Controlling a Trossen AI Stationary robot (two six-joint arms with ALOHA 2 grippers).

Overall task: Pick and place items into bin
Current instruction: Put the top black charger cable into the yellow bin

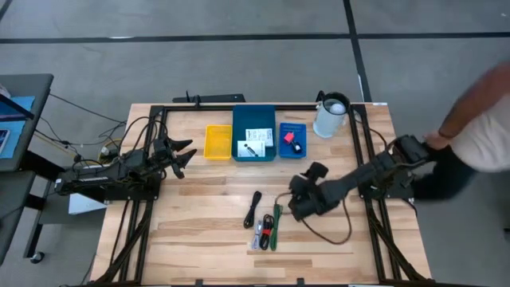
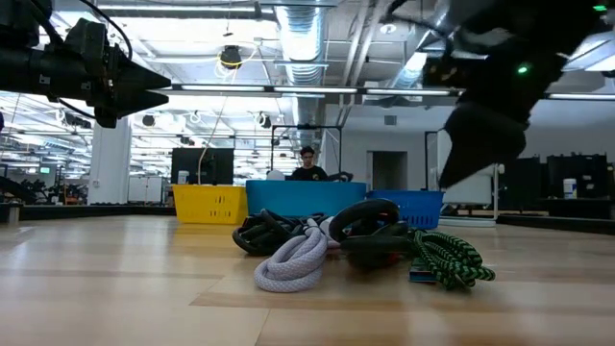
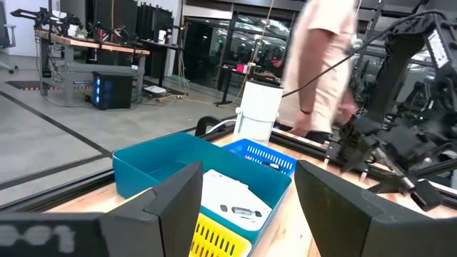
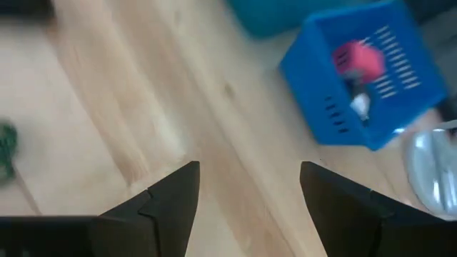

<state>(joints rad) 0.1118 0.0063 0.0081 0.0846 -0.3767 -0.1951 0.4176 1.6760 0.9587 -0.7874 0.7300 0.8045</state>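
Observation:
The items lie in a loose heap near the table's near middle: a black cord (image 1: 253,209), a green-and-black braided cord (image 1: 276,220) and small pieces (image 1: 261,236). In the low view they show as coiled black (image 2: 274,231), pale (image 2: 293,264) and green (image 2: 447,258) cords. Two white cards (image 1: 253,142) lie in the teal bin (image 1: 254,119). A pink-red piece (image 1: 288,137) and a small black object (image 1: 296,147) lie in the blue bin (image 1: 292,127). My right gripper (image 1: 295,206) (image 4: 246,171) hovers open above the table, right of the heap. My left gripper (image 1: 182,153) (image 3: 246,178) is open, raised at the table's left.
A yellow bin (image 1: 217,142) stands left of the teal bin. A white jug (image 1: 331,116) stands at the far right corner, beside the blue bin. A person (image 1: 478,119) stands past the table's right edge. Bare wood lies left and right of the heap.

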